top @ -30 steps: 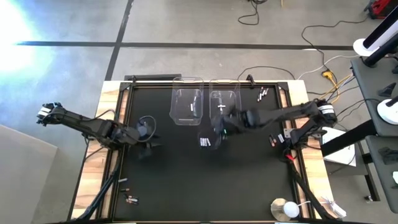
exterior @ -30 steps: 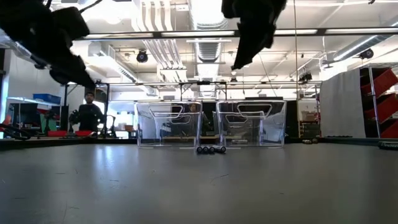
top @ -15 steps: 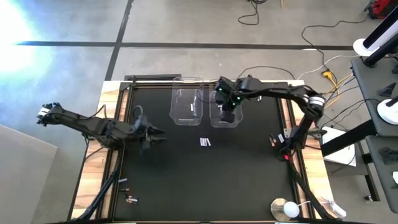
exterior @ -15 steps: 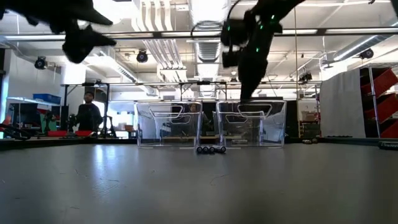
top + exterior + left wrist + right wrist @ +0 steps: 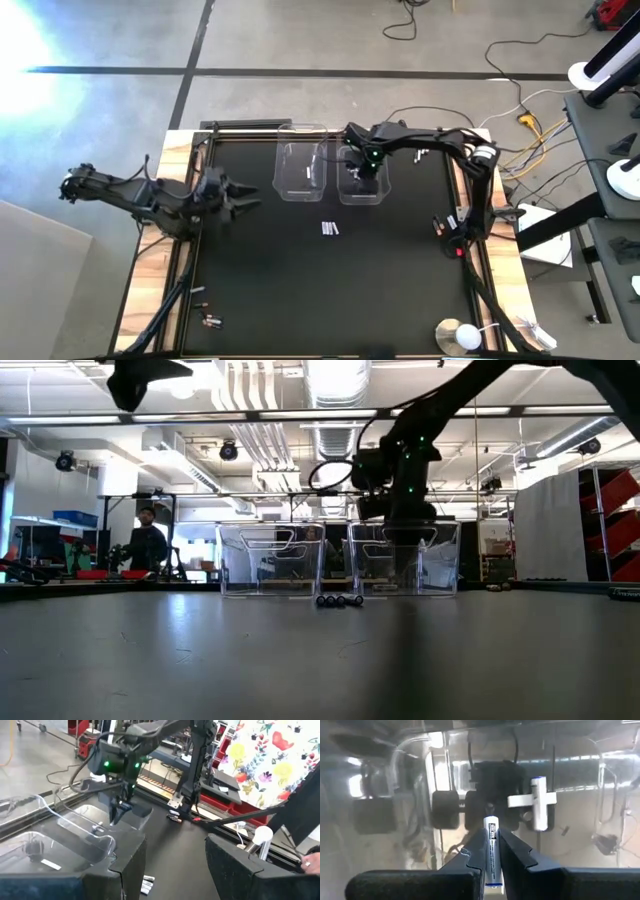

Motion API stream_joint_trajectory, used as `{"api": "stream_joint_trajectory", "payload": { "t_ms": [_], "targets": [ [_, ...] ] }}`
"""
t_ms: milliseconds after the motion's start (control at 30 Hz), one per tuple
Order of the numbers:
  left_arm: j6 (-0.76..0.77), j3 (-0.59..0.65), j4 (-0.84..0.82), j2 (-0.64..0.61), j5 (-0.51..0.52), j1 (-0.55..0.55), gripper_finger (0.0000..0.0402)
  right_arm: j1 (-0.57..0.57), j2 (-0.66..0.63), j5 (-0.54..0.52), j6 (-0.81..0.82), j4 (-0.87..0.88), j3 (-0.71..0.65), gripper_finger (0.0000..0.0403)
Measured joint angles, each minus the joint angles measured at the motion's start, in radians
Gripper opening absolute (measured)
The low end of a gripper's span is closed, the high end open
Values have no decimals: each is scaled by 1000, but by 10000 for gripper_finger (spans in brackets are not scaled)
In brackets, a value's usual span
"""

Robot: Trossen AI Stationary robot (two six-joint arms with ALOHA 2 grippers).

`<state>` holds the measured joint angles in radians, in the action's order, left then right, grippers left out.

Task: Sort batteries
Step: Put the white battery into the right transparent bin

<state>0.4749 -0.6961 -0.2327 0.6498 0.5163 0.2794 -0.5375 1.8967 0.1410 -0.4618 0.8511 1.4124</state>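
Two clear bins stand side by side at the table's far edge, the left bin (image 5: 301, 170) and the right bin (image 5: 362, 185). My right gripper (image 5: 360, 172) reaches down into the right bin, shut on a silver-white battery (image 5: 491, 845). White cells (image 5: 539, 802) lie on that bin's floor. A small row of batteries (image 5: 330, 229) lies on the black mat in front of the bins. My left gripper (image 5: 240, 195) hangs open, high over the table's left side, holding nothing. My right gripper pinches the silver-white battery between its two fingers (image 5: 470, 855), which lie along the cell. They come from above, pointing steeply down into the right bin. The cell's free end (image 5: 491, 822) sticks out past the fingertips; whether it touches the bin's floor I cannot tell.
More batteries lie at the far right (image 5: 422, 152), by the right edge (image 5: 440, 228) and at the near left corner (image 5: 205, 320). A round white-and-metal disc (image 5: 460, 335) sits at the near right. A person (image 5: 145, 545) stands in the room beyond the table.
My right gripper, shut, has swung from above the row of batteries toward the far edge, then sunk into the right bin. My left gripper has risen over the table's left side and tipped toward level, staying open.
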Motion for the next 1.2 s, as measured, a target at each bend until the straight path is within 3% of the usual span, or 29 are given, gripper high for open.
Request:
{"api": "stream_joint_trajectory", "payload": {
  "t_ms": [267,433,600,767,900,1033,1200],
  "targets": [
    [-46,-42,-7,0,-1,0,182,-4,66,-2,-2,-86,0,31],
    [-44,-50,-49,3,-7,0,182,-5,81,-3,23,-84,0,60],
    [-34,-48,-80,2,-10,0,182,0,44,-21,24,-43,19,99],
    [8,-43,-165,7,-55,2,182,28,-82,-73,37,-1,65,135],
    [29,-32,-245,17,-58,2,182,112,-215,-95,103,4,69,158],
    [12,-9,-258,25,-68,2,182,266,-336,-122,231,-8,46,175],
    [-66,3,-257,38,-80,2,182,518,-375,-359,593,-104,-20,181]
  ]
}}
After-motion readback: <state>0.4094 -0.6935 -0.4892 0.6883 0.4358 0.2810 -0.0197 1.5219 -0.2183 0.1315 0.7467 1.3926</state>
